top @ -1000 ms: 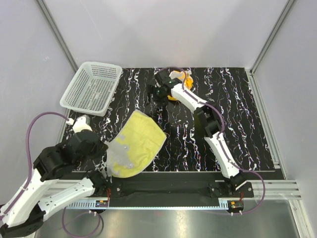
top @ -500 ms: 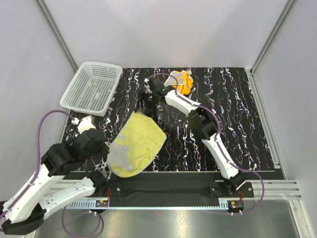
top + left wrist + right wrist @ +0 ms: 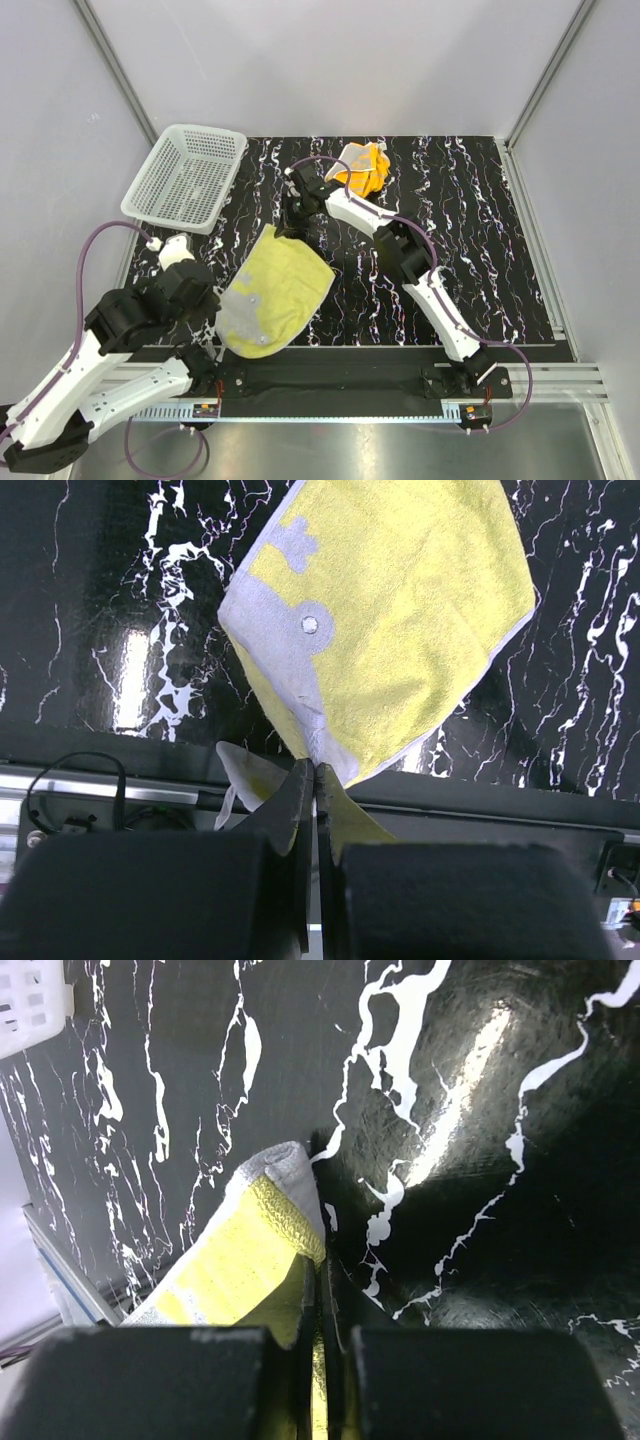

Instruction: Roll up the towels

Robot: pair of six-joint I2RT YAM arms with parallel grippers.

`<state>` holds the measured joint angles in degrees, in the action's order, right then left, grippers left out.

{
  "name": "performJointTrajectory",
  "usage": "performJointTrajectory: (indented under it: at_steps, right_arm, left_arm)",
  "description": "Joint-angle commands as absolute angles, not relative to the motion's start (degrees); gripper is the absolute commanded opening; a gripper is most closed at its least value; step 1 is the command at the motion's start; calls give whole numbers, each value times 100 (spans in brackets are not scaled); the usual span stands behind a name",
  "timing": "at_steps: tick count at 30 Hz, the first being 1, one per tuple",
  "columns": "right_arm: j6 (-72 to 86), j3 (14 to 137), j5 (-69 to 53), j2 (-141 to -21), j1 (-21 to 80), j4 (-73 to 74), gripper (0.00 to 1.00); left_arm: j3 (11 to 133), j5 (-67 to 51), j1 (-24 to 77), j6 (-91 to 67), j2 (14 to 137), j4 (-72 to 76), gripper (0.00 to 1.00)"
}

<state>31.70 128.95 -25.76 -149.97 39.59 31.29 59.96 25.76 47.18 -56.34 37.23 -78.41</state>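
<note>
While right gripper (image 3: 286, 231) pinches, yellow towel (image 3: 280, 290) lies diagonally

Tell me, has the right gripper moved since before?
Yes. The right gripper left the orange towel, moving left and nearer, toward the basket, onto the yellow towel.

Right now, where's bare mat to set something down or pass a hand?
Widest: right side of the mat, between right arm and the right edge. Smaller: near centre, between yellow towel and right arm. Crowded: left, with basket, yellow towel, left pincer and right pincer gripping its corners; orange towel at far centre.
</note>
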Motion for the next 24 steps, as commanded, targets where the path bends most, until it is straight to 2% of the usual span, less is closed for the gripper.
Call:
performJointTrajectory:
  at_steps: [1,6,10,12,18,20,24]
  right_arm:
    - [2883,12562,-1978,-14645,3938,3463,0]
    - [2813,11271,-1030,-13336,3569,3568,0]
    - [2821,9375,320,-11598,3157,3638,0]
    - [2865,8809,771,-11042,3120,3709,0]
    - [3084,7096,1019,-8742,3129,3858,0]
    - [3251,6900,1142,-8185,3120,4059,0]
    - [3410,6426,1283,-6352,3120,4596,0]
  left_arm:
    - [6126,2725,4702,-5344,3840,-8359,0]
    - [6565,2865,4702,-4949,4209,-7990,0]
    - [6820,3093,4693,-4615,4587,-7647,0]
    - [6899,3129,4693,-4387,4684,-7366,0]
    - [7075,3164,4685,-3850,4869,-6733,0]
    - [7302,3138,4676,-3736,4939,-6706,0]
    - [7541,2848,4676,-3280,4773,-6399,0]
